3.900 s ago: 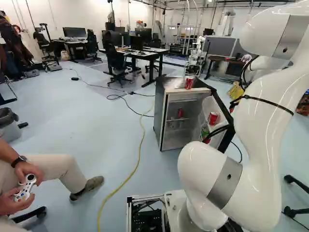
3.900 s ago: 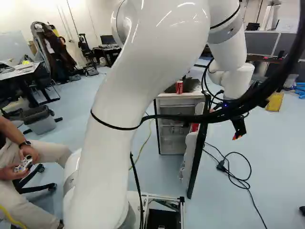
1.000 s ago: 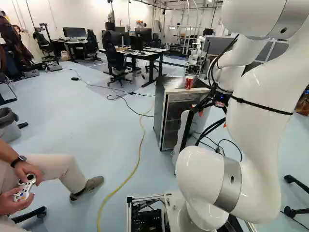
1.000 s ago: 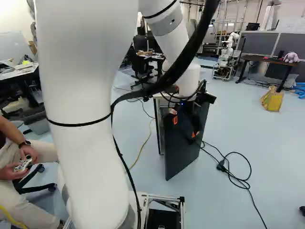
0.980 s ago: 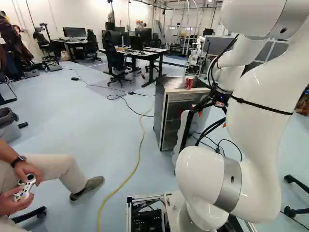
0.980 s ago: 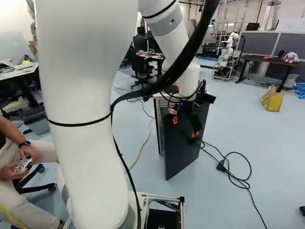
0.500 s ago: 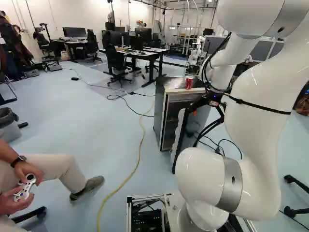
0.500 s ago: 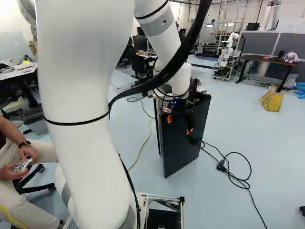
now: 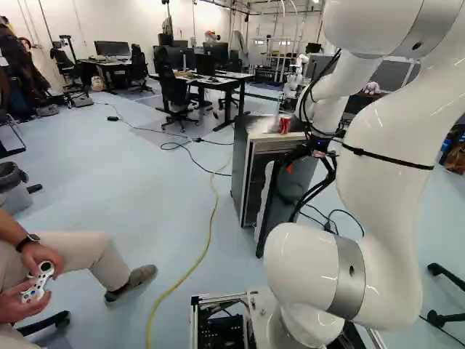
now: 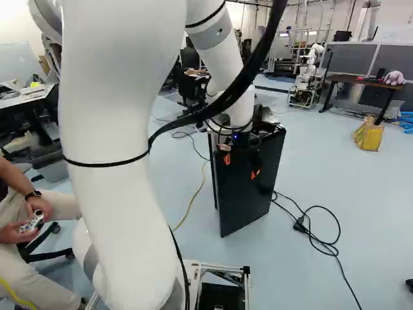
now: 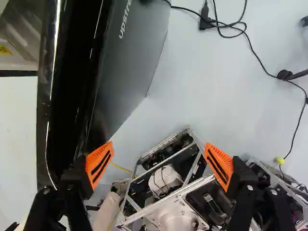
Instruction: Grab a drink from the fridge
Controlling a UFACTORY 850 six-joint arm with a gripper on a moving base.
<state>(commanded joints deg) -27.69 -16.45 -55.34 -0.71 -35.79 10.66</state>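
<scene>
Drink cans: you can count one, a red can (image 9: 284,125) standing on top of the one fridge (image 9: 243,171), and the gripper's (image 10: 241,166) two fingers are spread wide beside the one door (image 10: 248,197). Only your left base view shows that can and the door's pale inner side (image 9: 264,196); the door hides most of the fridge's inside, and you can't tell whether a finger touches it.
</scene>
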